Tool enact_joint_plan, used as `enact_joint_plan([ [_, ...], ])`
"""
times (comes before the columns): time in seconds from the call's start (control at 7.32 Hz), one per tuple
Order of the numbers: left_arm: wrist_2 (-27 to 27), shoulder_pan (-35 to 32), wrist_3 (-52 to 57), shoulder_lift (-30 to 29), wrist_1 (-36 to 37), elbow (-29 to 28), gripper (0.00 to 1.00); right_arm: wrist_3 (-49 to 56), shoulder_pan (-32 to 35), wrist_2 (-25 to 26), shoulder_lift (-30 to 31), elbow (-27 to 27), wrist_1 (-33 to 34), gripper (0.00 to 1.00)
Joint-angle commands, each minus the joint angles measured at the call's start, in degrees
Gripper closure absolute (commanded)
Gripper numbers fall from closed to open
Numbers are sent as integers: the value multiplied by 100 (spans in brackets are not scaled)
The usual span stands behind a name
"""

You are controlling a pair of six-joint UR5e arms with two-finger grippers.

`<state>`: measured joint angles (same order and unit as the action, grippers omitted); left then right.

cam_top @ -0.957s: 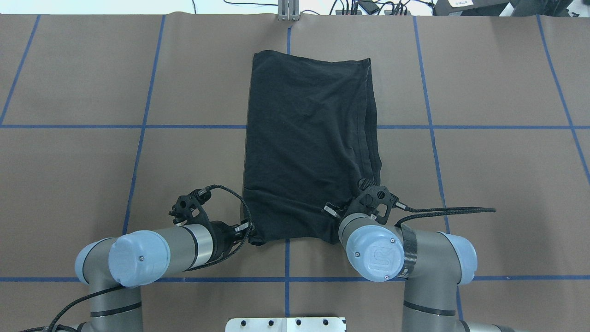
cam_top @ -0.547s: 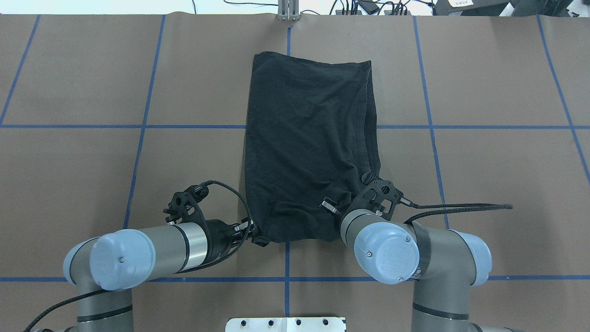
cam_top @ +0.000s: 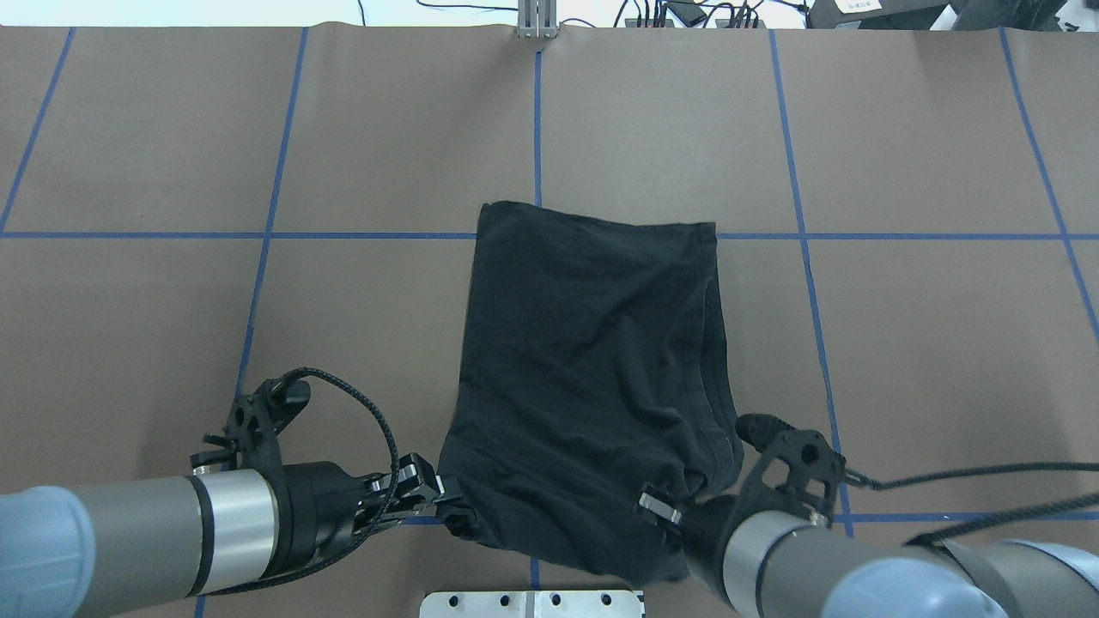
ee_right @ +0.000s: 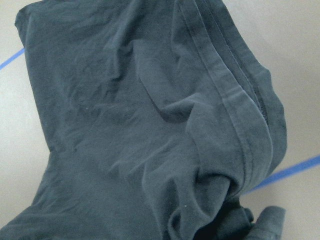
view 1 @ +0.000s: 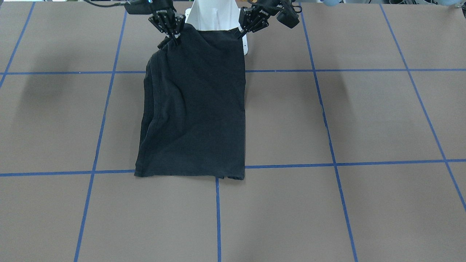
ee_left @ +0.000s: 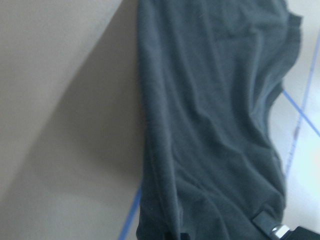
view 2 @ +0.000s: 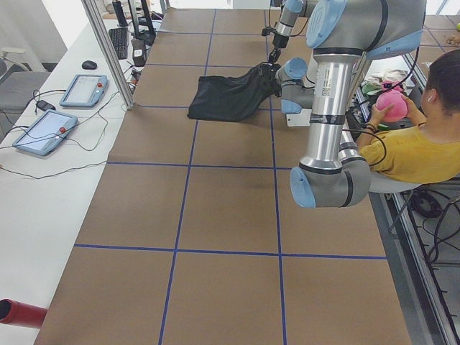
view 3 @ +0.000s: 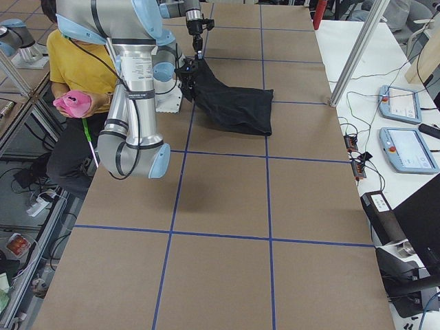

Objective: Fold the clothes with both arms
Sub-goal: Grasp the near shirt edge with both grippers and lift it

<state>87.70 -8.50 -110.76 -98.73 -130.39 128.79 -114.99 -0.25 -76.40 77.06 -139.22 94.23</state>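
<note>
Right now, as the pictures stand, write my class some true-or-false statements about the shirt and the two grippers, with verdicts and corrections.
1. The left gripper and the right gripper each pinch a near corner of the black T-shirt. True.
2. The T-shirt lies wholly flat. False: its near end is lifted and only the far part rests on the table.
3. A colourful graphic shows on the shirt. False: only plain black fabric shows.
4. The shirt's far edge lies close to a blue tape line. True.

Brown table (cam_top: 129, 129) (blue tape grid (cam_top: 266, 236)), white bench (view 2: 29, 215)
</note>
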Motion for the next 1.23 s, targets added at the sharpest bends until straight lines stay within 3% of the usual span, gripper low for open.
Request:
enact_joint_plan([
  [0.0,2,138,-218,64,118,453,100,-314,-555,256,37,-606,482,100],
  [0.27,19,94,-148,-163,459,332,100,-288,-224,266,2,-554,491,100],
  [0.55,-7,-300,-95,-602,681,-377,100,-252,111,371,-25,-274,482,100],
  [0.82,-16,-634,203,-1086,681,-1073,100,-217,576,468,-417,339,412,100],
  [1.09,2,-1012,554,-1219,690,-1277,100,-113,1121,416,-1138,1227,412,100],
])
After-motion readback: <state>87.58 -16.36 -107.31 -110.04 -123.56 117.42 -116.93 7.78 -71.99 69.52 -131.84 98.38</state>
